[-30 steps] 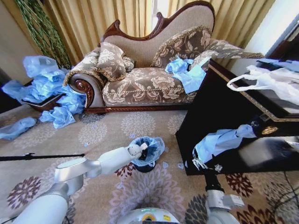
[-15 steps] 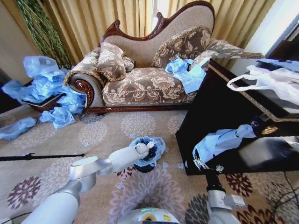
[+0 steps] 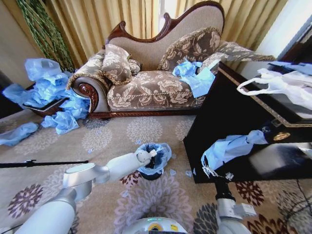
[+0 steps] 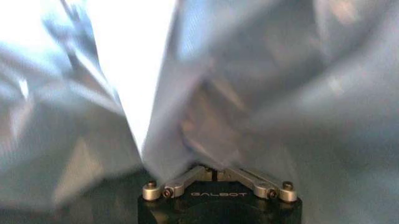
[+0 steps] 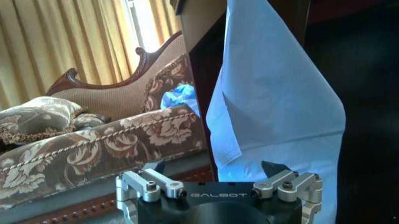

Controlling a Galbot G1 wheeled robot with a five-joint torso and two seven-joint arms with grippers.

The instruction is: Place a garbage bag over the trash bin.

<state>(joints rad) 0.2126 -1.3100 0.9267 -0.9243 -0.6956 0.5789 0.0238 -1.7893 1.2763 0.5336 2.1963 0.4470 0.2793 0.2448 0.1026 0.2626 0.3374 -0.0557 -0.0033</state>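
Plastic: garbage bag [image 3: 157, 155], thin blue film, draping over trash bin [image 3: 152, 173] on carpet.
Handling: seeming light, crinkly, slippery; take the rim.
Left gripper [image 3: 148, 157]: pinching bag film.
Right gripper [image 5: 215, 179]: standing open beside cabinet.

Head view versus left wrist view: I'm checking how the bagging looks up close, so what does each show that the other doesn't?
The head view shows the trash bin on the carpet, the sofa, and the left gripper at the bin's mouth. The left wrist view shows that gripper's linkage folded inward, shut on plastic, amid bright folds. Both show the garbage bag.
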